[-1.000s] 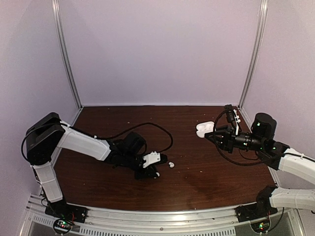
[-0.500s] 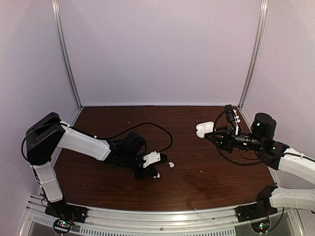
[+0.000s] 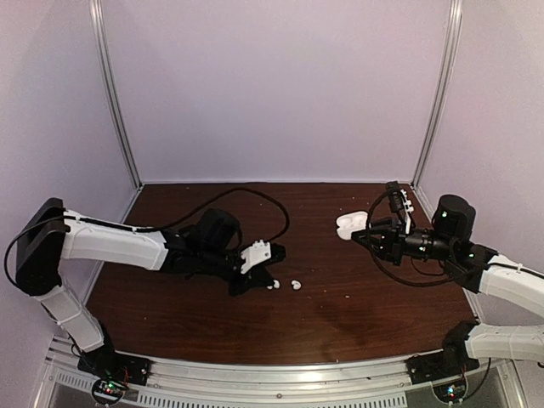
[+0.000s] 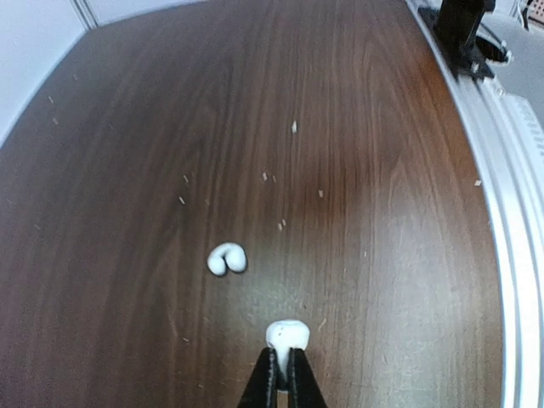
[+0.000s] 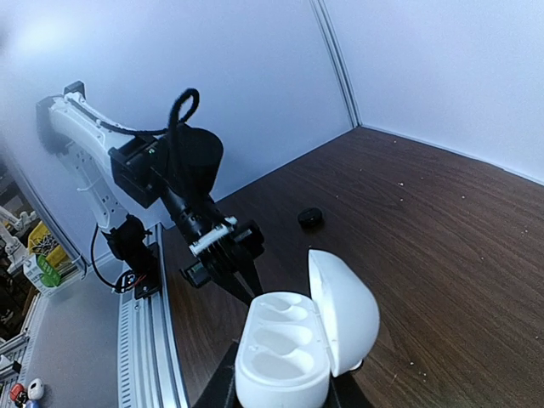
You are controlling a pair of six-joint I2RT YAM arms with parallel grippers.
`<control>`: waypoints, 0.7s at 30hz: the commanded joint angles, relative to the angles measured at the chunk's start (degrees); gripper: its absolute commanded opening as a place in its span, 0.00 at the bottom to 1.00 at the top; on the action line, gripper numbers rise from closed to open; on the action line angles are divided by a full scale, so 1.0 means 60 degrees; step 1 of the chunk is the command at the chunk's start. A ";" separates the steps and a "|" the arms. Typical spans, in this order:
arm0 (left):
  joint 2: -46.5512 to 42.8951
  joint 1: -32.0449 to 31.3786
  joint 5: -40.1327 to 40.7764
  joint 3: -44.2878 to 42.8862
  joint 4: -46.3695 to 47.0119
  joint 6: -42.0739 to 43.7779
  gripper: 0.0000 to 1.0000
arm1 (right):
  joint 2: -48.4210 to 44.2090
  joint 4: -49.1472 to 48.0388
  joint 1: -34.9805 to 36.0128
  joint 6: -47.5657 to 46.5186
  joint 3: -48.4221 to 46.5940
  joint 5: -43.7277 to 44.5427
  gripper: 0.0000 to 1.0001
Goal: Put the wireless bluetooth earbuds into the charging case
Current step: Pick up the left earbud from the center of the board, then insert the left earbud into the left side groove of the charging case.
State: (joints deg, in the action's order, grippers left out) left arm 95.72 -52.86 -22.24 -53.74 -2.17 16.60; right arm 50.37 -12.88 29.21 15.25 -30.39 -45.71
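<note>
Left gripper (image 4: 281, 352) clamped on one white earbud (image 4: 286, 331). Second earbud (image 4: 227, 258) lies at its 3 o'clock, apart. Right gripper (image 5: 280, 387) clamped on open charging case (image 5: 293, 344), table (image 4: 382, 170) 2 o'clock, wide wood between arms.

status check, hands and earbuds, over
Left hand shut on one white earbud. Right hand holding open charging case, slots empty. Second white earbud loose on table.

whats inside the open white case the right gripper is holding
The glossy white clamshell charging case shows only empty moulded wells. The nearest well's floor is out of sight.
</note>
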 commanded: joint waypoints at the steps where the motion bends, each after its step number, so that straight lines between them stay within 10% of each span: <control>1: -0.1626 -0.0051 -0.0073 -0.0267 0.0639 0.0204 0.01 | 0.0160 -0.1014 -0.0046 0.0240 0.0049 -0.0757 0.00; 21: -0.2191 -0.1840 0.0179 -0.2197 0.1708 0.0089 0.03 | 0.0248 -0.0878 0.2080 -0.2347 -0.0488 -0.0474 0.00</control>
State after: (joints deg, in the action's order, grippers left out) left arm 82.04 -62.94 -20.16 -65.56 4.71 16.95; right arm 52.18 -19.05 39.16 7.60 -30.68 -50.96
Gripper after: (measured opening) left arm 0.047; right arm 0.245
